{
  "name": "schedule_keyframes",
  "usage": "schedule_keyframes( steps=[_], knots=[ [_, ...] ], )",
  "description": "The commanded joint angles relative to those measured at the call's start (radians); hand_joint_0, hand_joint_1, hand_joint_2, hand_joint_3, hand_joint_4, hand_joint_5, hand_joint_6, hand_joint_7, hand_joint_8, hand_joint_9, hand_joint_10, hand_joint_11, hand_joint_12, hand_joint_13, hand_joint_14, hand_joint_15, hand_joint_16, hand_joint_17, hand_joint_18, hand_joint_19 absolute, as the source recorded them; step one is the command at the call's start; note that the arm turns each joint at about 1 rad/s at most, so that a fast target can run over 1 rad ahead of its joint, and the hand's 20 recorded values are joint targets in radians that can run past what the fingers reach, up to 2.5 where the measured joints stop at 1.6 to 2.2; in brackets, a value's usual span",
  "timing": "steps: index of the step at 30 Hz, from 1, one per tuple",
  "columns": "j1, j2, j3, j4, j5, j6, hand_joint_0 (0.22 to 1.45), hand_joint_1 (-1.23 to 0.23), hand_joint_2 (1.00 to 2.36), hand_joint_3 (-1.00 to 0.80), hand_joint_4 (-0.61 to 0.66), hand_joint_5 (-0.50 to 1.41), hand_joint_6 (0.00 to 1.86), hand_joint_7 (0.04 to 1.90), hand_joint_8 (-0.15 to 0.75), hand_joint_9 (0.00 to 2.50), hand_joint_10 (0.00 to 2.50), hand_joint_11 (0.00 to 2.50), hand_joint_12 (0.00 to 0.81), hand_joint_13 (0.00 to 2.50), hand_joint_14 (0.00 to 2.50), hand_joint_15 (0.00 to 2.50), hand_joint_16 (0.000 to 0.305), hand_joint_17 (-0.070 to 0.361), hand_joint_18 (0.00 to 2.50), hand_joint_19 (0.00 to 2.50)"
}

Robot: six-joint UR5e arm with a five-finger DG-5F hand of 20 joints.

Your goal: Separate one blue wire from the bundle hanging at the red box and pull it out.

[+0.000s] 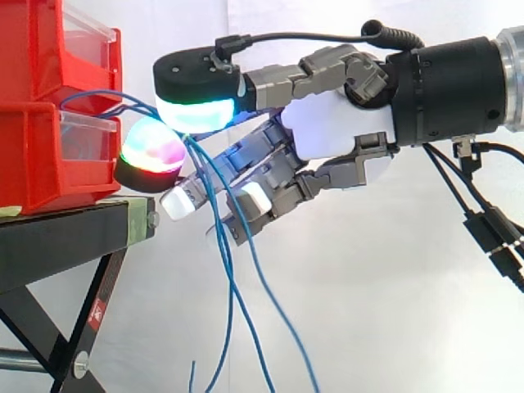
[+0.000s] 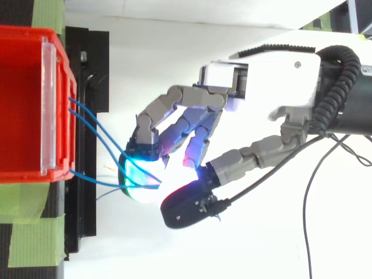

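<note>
Several thin blue wires (image 1: 232,288) come out of the front of the red box (image 1: 33,155) and hang down past the edge of the black stand (image 1: 57,237). My hand (image 1: 336,127) reaches in from the right with its fingers curled. The wires run between a cyan-green pad above and a many-coloured glowing pad (image 1: 151,151) below, which pinch them close to the box. In the top view the wires (image 2: 93,125) fan out from the box (image 2: 23,99) and meet at the glowing pad under my hand (image 2: 273,75). I cannot tell how many wires are in the pinch.
A second red bin (image 1: 49,49) is stacked on the lower one. Green tape (image 2: 35,244) holds the box to the stand. The stand's black legs (image 1: 33,327) slant down at lower left. Behind hangs a white curtain (image 1: 409,311).
</note>
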Motion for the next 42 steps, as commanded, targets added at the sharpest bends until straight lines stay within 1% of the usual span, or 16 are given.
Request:
schedule_keyframes(
  steps=[1, 3, 8, 11, 15, 17, 20, 21, 25, 29, 31, 35, 37, 38, 40, 42],
  knots=[
    [-0.002, -0.001, 0.0, -0.004, -0.033, 0.032, 0.63, -0.72, 1.02, -0.13, 0.14, -0.18, 0.86, 0.8, 0.352, 0.81, 0.01, 0.55, 0.463, 1.3, 0.02, 0.89, 0.053, 0.119, 0.74, 0.36],
    [-0.004, -0.001, 0.0, -0.007, -0.044, 0.038, 0.63, -0.72, 1.02, -0.13, 0.14, -0.18, 0.86, 0.8, 0.349, 0.81, 0.01, 0.56, 0.463, 1.26, 0.02, 0.88, 0.053, 0.119, 0.73, 0.37],
    [-0.004, -0.001, 0.0, -0.007, -0.047, 0.056, 0.63, -0.72, 1.02, -0.13, 0.12, -0.18, 0.86, 0.8, 0.336, 0.74, 0.01, 0.59, 0.468, 1.1, 0.03, 0.86, 0.054, 0.122, 0.71, 0.38],
    [-0.004, -0.001, 0.0, -0.007, -0.047, 0.062, 0.63, -0.72, 1.02, -0.12, 0.13, -0.18, 0.86, 0.8, 0.335, 0.68, 0.02, 0.58, 0.499, 0.96, 0.02, 0.71, 0.054, 0.122, 0.71, 0.37],
    [-0.004, -0.001, 0.0, -0.007, -0.047, 0.067, 0.62, -0.72, 1.02, -0.11, 0.13, -0.18, 0.86, 0.79, 0.343, 0.67, 0.01, 0.58, 0.536, 0.86, 0.02, 0.48, 0.055, 0.123, 0.7, 0.32],
    [-0.004, -0.001, 0.0, -0.007, -0.047, 0.067, 0.62, -0.72, 1.02, -0.1, 0.14, -0.18, 0.87, 0.79, 0.348, 0.66, 0.01, 0.56, 0.538, 0.86, 0.01, 0.42, 0.054, 0.123, 0.7, 0.3],
    [-0.004, 0.0, 0.0, -0.007, -0.047, 0.067, 0.62, -0.72, 1.02, -0.09, 0.15, -0.18, 0.87, 0.79, 0.358, 0.66, 0.01, 0.51, 0.54, 1.1, 0.01, 0.41, 0.052, 0.118, 0.69, 0.24],
    [-0.004, 0.0, 0.0, -0.007, -0.047, 0.067, 0.62, -0.72, 1.02, -0.1, 0.15, -0.18, 0.87, 0.78, 0.361, 0.66, 0.01, 0.51, 0.538, 1.13, 0.02, 0.41, 0.052, 0.116, 0.69, 0.22],
    [-0.004, -0.001, 0.0, -0.007, -0.047, 0.069, 0.62, -0.71, 1.02, -0.1, 0.16, -0.18, 0.87, 0.78, 0.364, 0.65, 0.01, 0.49, 0.558, 1.08, 0.01, 0.32, 0.051, 0.114, 0.69, 0.2],
    [-0.004, -0.001, -0.002, -0.007, -0.047, 0.069, 0.62, -0.7, 1.02, -0.1, 0.17, -0.18, 0.87, 0.79, 0.365, 0.66, 0.01, 0.52, 0.551, 1.07, 0.01, 0.4, 0.052, 0.117, 0.69, 0.23],
    [-0.004, 0.0, 0.0, -0.007, -0.047, 0.069, 0.62, -0.7, 1.02, -0.1, 0.17, -0.18, 0.87, 0.78, 0.365, 0.66, 0.01, 0.52, 0.544, 1.17, 0.02, 0.51, 0.052, 0.117, 0.69, 0.25],
    [-0.004, 0.0, 0.0, -0.007, -0.05, 0.079, 0.62, -0.7, 1.02, -0.11, 0.17, -0.18, 0.87, 0.78, 0.364, 0.66, 0.01, 0.52, 0.523, 1.25, 0.02, 0.63, 0.053, 0.118, 0.7, 0.26],
    [-0.004, 0.0, 0.0, -0.006, -0.058, 0.111, 0.62, -0.7, 1.02, -0.11, 0.17, -0.18, 0.87, 0.78, 0.364, 0.66, 0.01, 0.52, 0.522, 1.28, 0.02, 0.66, 0.053, 0.118, 0.7, 0.27],
    [-0.004, 0.0, 0.0, -0.006, -0.059, 0.142, 0.62, -0.7, 1.02, -0.11, 0.17, -0.18, 0.87, 0.78, 0.361, 0.67, 0.01, 0.51, 0.522, 1.29, 0.02, 0.67, 0.053, 0.118, 0.7, 0.27],
    [-0.002, -0.001, 0.0, -0.006, -0.059, 0.181, 0.63, -0.7, 1.02, -0.11, 0.17, -0.18, 0.87, 0.78, 0.362, 0.67, 0.01, 0.51, 0.524, 1.3, 0.02, 0.68, 0.052, 0.117, 0.7, 0.27],
    [-0.004, -0.001, 0.0, -0.007, -0.059, 0.207, 0.63, -0.7, 1.02, -0.11, 0.17, -0.18, 0.87, 0.79, 0.362, 0.67, 0.01, 0.52, 0.533, 1.29, 0.02, 0.68, 0.052, 0.117, 0.7, 0.27]
  ],
)
